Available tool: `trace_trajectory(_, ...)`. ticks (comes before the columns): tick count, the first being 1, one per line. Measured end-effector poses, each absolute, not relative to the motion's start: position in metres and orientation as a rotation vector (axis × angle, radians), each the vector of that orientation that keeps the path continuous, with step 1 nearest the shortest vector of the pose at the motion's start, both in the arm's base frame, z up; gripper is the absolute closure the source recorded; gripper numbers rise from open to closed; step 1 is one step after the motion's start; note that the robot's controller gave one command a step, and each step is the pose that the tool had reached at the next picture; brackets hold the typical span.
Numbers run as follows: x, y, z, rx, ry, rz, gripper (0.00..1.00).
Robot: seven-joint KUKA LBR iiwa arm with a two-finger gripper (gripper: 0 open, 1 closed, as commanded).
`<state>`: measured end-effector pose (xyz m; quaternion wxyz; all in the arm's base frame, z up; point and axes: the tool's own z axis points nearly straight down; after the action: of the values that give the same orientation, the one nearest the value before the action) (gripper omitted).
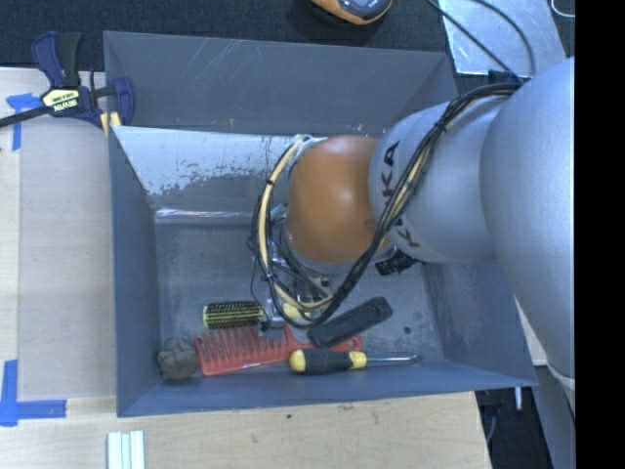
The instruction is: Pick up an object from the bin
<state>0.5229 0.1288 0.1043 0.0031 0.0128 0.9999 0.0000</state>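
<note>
My tool (276,313) is down near the floor of the grey bin (132,262), tucked under my wrist's orange cover (327,198) and the loop of cables (266,213) that hangs round it. With that much in the way, I cannot tell whether the tool is apart or together, and I see nothing clamped in it. What shows of its tip sits just above the upper edge of a red comb (244,353), which lies flat and lengthwise along the bin's near wall; this is the thing the tool is closest to, though I cannot say whether the two touch. Just beyond the comb on its left half, and just left of the tool, lies a small roller brush (232,314) with yellow and black bristles. Above the comb's right end a black, elongated piece (352,320) lies tilted, its lower end meeting the cables. Along the comb's right end, touching or nearly touching it, is a screwdriver (327,362) with a yellow and black handle, its metal shaft pointing away to the right. At the comb's left end a brownish grey lump (177,361) rests against it in the bin's near left corner.
</note>
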Motion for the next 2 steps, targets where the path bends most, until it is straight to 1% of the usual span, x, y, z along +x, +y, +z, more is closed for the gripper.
trace_trajectory(1, 0.5241, 0.1032, 0.0711, 0.241, 3.141, -0.004, 1.0)
trace_trajectory(2, 0.524, 0.1033, 0.071, 0.242, 3.141, -0.004, 1.0)
